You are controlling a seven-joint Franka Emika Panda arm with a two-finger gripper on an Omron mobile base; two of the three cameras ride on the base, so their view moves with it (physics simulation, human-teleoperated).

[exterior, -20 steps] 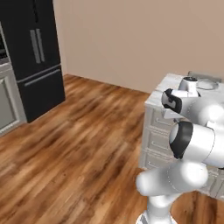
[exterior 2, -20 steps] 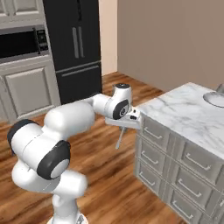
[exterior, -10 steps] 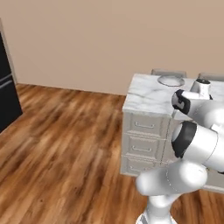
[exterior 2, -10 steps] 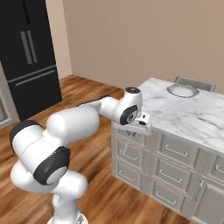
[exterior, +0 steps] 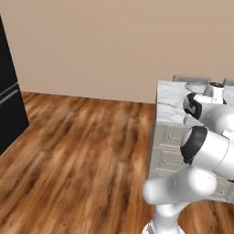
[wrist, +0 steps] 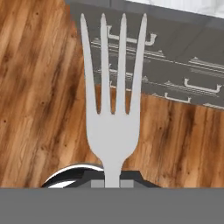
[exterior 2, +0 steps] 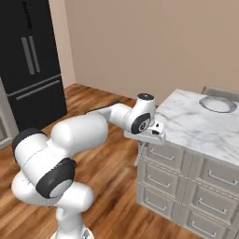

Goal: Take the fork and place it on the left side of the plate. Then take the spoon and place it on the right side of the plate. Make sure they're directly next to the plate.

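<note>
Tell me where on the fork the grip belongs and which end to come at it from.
Grip the fork by its slim handle, coming from the handle end so the tines point away from the tool. That is how it sits now: the handle runs down between the fingertips, and four long tines fan out ahead, too splayed to pinch. The neck below the tines is the narrowest flat section.

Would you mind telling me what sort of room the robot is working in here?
Most likely a home kitchen: a marble-topped island with grey drawers, a plate on it, a black fridge on a wood floor, and a fork in the claw.
</note>
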